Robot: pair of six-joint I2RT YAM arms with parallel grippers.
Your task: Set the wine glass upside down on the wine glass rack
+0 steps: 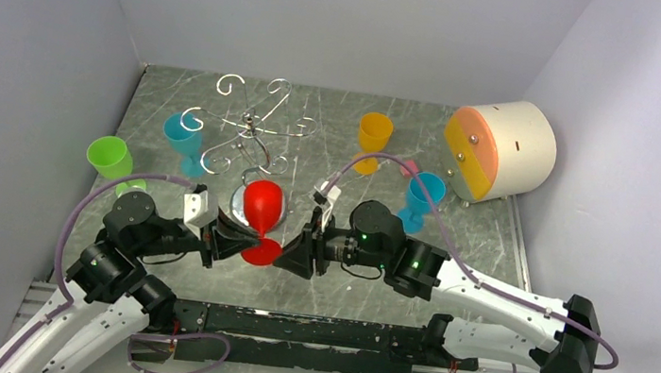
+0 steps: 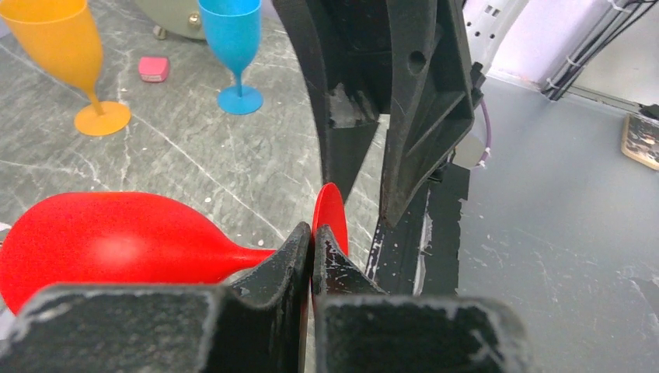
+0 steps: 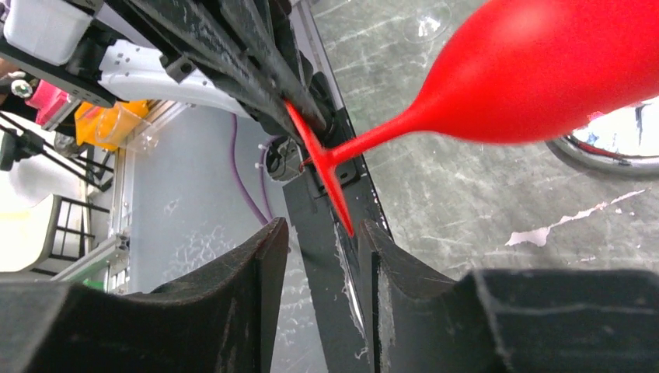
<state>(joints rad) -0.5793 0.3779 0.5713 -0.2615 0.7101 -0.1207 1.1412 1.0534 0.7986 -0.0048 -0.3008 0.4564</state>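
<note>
The red wine glass [image 1: 265, 204] is held about on its side, bowl towards the back and foot disc [image 1: 260, 252] towards the arms. My left gripper [image 1: 230, 236] is shut on the rim of that foot; its fingertips pinch the disc in the left wrist view [image 2: 313, 242]. My right gripper [image 1: 300, 249] is open on the foot's other side, with the disc's edge [image 3: 322, 167] just ahead of its fingers [image 3: 322, 233]. The silver wire rack [image 1: 253, 128] stands behind the glass. Its shiny round base [image 3: 614, 140] is partly hidden by the bowl [image 3: 544, 70].
Other glasses stand around: green [image 1: 109, 157] at the left, teal [image 1: 184, 135] by the rack, orange [image 1: 374, 135] and blue [image 1: 422, 196] at the right. A small pink object [image 1: 408, 167] lies between them. A cream drum with an orange front [image 1: 499, 150] sits at the back right.
</note>
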